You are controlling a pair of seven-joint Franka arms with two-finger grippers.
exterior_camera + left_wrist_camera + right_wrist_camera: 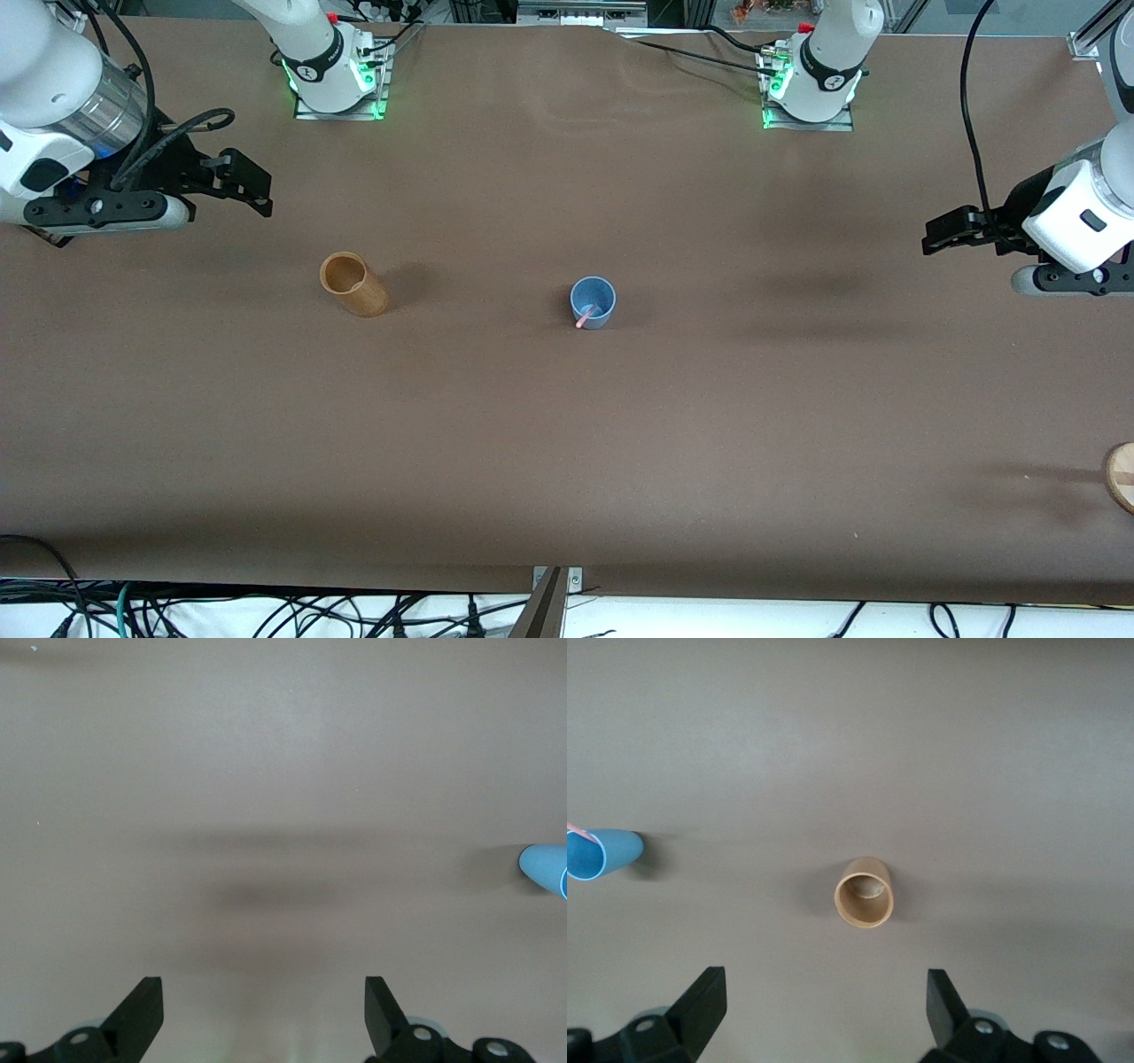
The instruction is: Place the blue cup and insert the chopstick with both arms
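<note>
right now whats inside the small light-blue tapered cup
A thin pale pink chopstick leans inside the small light-blue tapered cup, its tip poking over the rim. Its lower end, down inside the cup, cannot be made out.

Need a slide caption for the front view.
Chopstick stands in blue cup mid-table; left gripper and right gripper open, empty, apart.

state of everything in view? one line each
blue cup: upright mid-table, chopstick inside.
chopstick: in the cup, leaning on its rim.
brown holder: upright, toward the right arm's end, nothing sticking out.
left gripper: fingers open, holding nothing, over bare table.
right gripper: fingers open, holding nothing, over the table near the holder.
</note>
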